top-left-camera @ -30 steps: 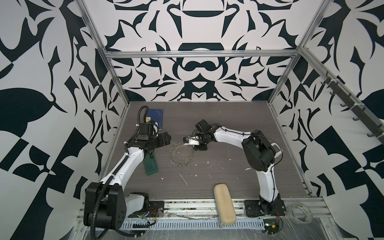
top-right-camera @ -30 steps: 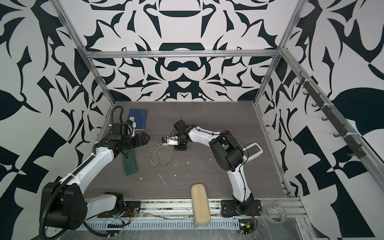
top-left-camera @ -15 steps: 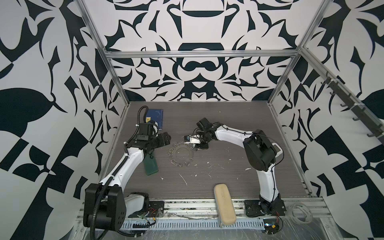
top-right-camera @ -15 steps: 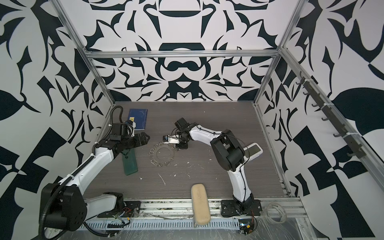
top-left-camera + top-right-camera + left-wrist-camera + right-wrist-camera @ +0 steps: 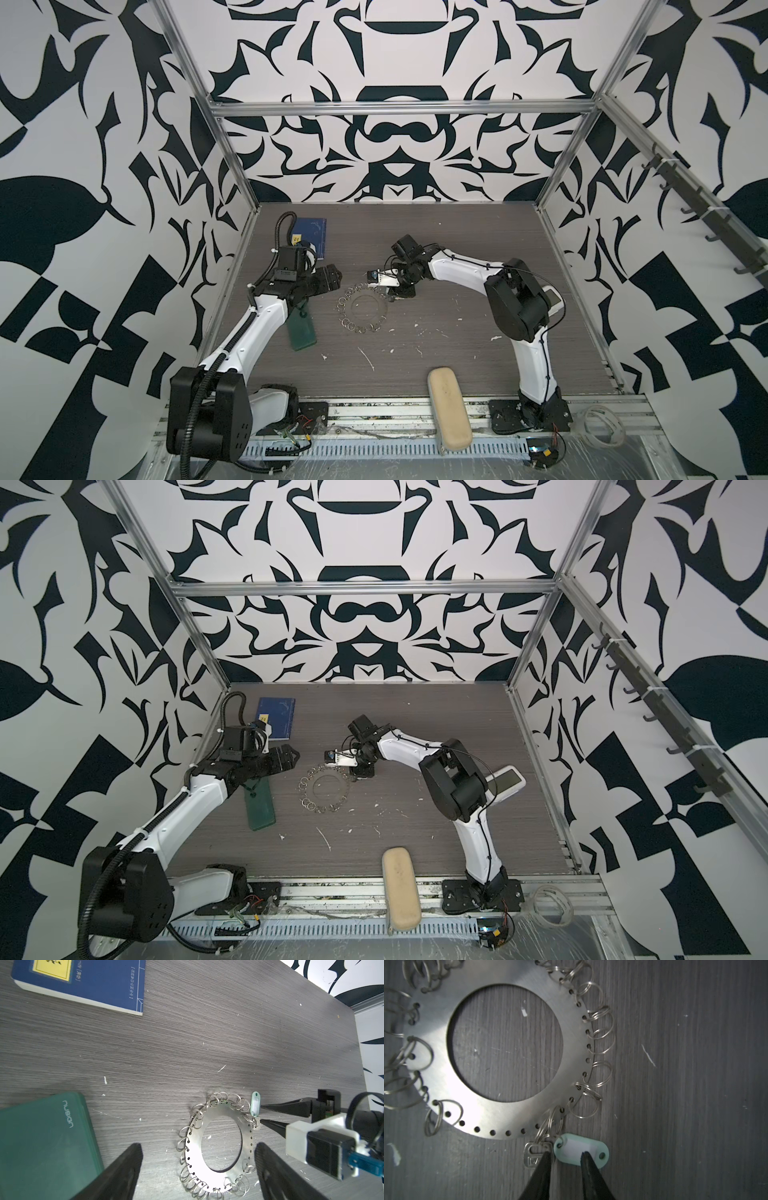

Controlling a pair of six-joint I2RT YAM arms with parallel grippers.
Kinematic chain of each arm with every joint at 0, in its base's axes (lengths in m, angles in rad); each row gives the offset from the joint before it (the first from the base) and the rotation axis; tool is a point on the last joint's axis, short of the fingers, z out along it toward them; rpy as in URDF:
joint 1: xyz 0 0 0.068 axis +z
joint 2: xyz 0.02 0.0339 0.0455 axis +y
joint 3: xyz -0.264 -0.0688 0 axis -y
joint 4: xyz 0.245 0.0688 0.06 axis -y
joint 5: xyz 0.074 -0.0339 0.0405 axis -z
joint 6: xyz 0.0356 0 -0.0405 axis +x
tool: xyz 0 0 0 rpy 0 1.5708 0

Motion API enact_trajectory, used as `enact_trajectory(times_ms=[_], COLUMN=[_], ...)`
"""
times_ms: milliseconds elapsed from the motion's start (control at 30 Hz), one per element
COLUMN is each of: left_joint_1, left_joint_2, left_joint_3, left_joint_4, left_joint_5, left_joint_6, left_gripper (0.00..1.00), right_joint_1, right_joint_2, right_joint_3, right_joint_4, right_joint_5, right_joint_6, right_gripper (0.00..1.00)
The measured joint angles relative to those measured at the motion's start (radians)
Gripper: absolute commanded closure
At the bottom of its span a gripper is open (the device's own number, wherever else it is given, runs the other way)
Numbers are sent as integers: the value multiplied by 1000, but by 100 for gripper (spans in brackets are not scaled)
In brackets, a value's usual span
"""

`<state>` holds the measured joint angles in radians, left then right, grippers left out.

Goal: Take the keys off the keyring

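The keyring is a flat silver disc with a big hole, fringed with small wire rings, lying flat mid-table. The keys hang from one ring on its rim: a pale green oval tag and a small silver key. My right gripper has its thin black fingers a little apart, one tip over the key's head and the other over the tag's white label. My left gripper stands wide open just left of the keyring, holding nothing.
A blue book lies at the back left. A green case lies under the left forearm. A beige case rests on the front edge, and a white device sits behind the right arm. Small white scraps dot the table.
The right gripper has shifted slightly left and back over the keyring's rim, and its fingers have narrowed a little. The left arm has not moved.
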<state>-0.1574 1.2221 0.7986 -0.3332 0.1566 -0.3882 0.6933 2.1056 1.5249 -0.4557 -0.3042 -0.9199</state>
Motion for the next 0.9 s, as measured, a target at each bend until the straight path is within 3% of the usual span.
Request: enact_trajectory(times_ms=[900], left_joint_1=[0], left_joint_2=[-10], left_joint_3=[0], left_joint_4=[-2], left_joint_5=[-7], left_joint_6=[8], left_gripper=[12], right_joint_1=[18], right_joint_2=[48], right_joint_3=[51], right_joint_4=[1], right_joint_5=[-31], right_joint_6=[6], right_gripper=[84])
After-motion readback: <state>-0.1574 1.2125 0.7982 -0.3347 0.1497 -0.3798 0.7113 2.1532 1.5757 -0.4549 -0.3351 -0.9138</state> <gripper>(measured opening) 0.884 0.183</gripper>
